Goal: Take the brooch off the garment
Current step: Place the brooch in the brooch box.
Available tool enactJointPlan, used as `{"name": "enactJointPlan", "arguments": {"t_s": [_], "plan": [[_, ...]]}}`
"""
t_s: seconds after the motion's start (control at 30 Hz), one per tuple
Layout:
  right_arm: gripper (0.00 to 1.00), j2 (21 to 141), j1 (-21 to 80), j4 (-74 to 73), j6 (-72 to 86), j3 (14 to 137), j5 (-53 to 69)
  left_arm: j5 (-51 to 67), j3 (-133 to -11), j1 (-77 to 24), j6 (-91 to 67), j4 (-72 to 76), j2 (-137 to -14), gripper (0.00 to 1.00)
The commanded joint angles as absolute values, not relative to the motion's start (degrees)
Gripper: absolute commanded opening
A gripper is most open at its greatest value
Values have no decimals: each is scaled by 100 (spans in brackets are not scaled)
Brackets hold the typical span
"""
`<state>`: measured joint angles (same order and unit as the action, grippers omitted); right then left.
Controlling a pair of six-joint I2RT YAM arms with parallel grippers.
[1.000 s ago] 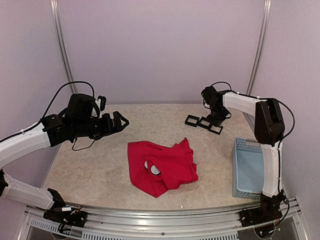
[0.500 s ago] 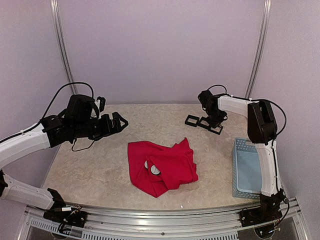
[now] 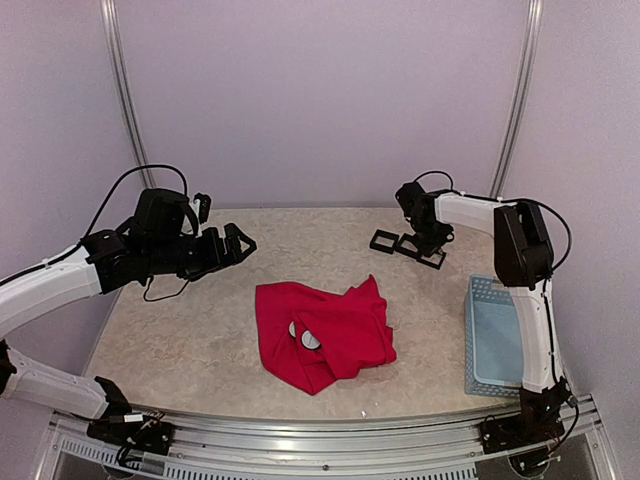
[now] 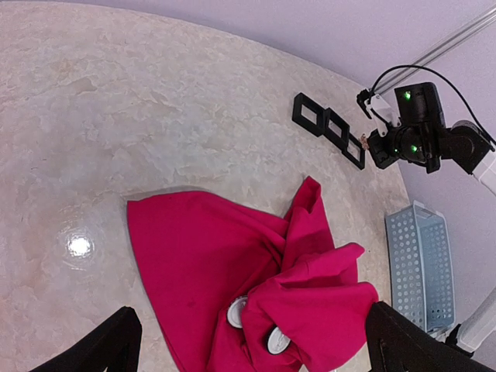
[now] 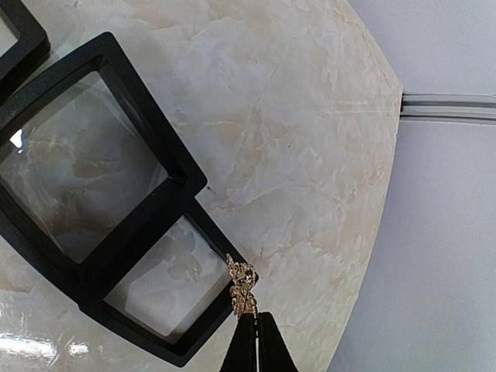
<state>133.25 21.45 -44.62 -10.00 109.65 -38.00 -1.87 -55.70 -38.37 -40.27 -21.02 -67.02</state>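
Since the brooch [image 5: 242,287] is pinched in the closed tips of the right gripper [image 5: 249,332], at the corner of the black frames [image 5: 144,118] in the upper right of the overhead view, it is already off the garment [image 3: 320,332], which lies crumpled at centre. Left gripper [image 3: 232,245], upper left, gapes wide and holds nothing. What is left, apparently, is only to set the brooch down.

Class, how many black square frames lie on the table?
3, in a row at the far right of the table: the left frame, the middle frame and the right frame. None seems hidden.
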Motion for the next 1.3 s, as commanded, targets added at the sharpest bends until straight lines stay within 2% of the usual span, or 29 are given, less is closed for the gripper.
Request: {"name": "enactJointPlan", "arguments": {"t_s": [0.0,0.5,0.93,1.17,1.27], "plan": [[0,13373,2101,-4368,-923,10757,-3791,-124,-5579,-3780,-4017,-2023,-6751,99],[0,13367,2102,-4367,-855,10591,-3634,-35,-5584,-3718,-3961,-1918,-6858,99],[28,12951,2103,-4667,-635,10590,-2966,-35,-5505,-3678,-4027,-1682,-6854,99],[39,12654,2106,-4674,-526,10421,-2760,141,-5496,-3674,-4016,-1723,-6861,99],[49,12515,2102,-4676,-461,10369,-2689,126,-5468,-3674,-4061,-1723,-6814,99]]}}
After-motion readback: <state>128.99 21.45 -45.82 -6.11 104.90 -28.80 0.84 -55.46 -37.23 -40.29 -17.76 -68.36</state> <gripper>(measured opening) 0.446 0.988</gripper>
